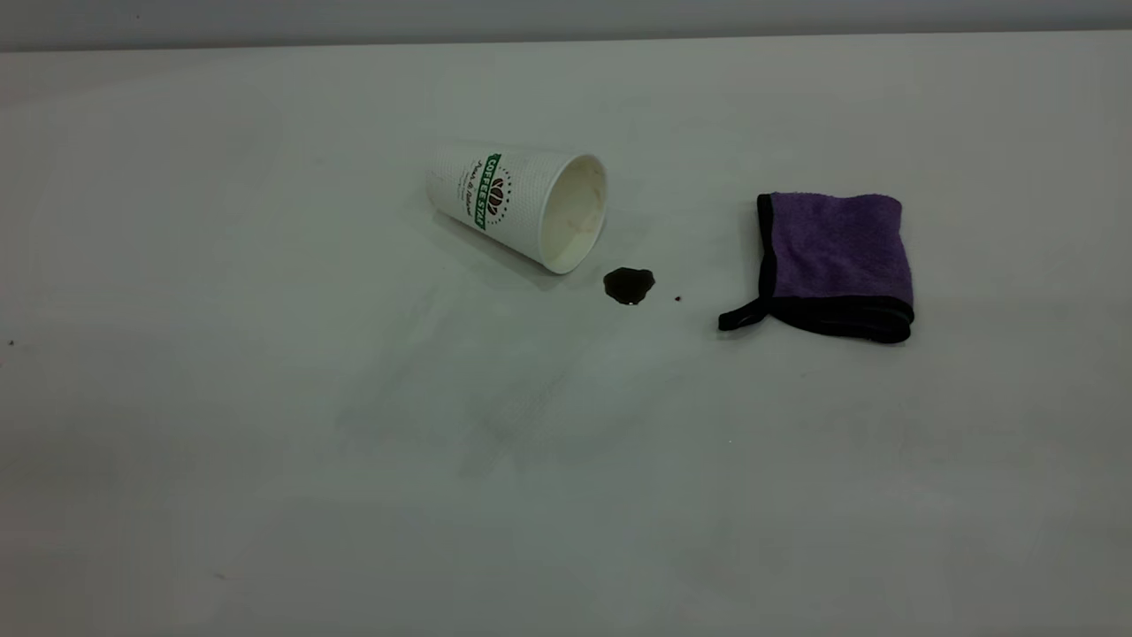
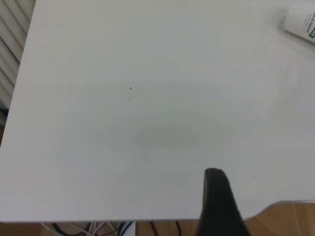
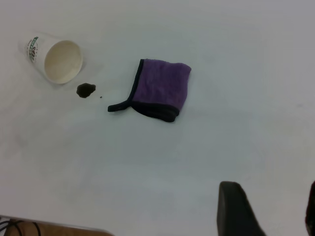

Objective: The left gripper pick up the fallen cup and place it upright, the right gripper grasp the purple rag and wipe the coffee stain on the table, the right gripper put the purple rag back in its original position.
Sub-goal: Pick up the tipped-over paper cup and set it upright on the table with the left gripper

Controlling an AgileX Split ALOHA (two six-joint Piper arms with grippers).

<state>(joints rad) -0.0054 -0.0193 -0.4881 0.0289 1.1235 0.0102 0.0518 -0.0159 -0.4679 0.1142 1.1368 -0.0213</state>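
Observation:
The fallen cup (image 1: pixel 517 205) lies on its side on the table (image 1: pixel 265 398), its mouth facing the coffee stain (image 1: pixel 629 284) just in front of it, with a tiny speck beside the stain. The purple rag (image 1: pixel 836 261) lies folded to the right of the stain. Neither gripper shows in the exterior view. My left gripper (image 2: pixel 268 179) shows one black finger (image 2: pixel 216 196) over the table's near edge, far from the cup (image 2: pixel 301 22). My right gripper (image 3: pixel 271 191) is open and empty, well short of the rag (image 3: pixel 160 89), the stain (image 3: pixel 85 90) and the cup (image 3: pixel 54 59).
The table's edge (image 2: pixel 147 220) runs under the left gripper, with wooden floor (image 2: pixel 285 219) and cables (image 2: pixel 98 228) below it. Faint smear marks (image 1: pixel 495 425) lie on the tabletop in front of the cup.

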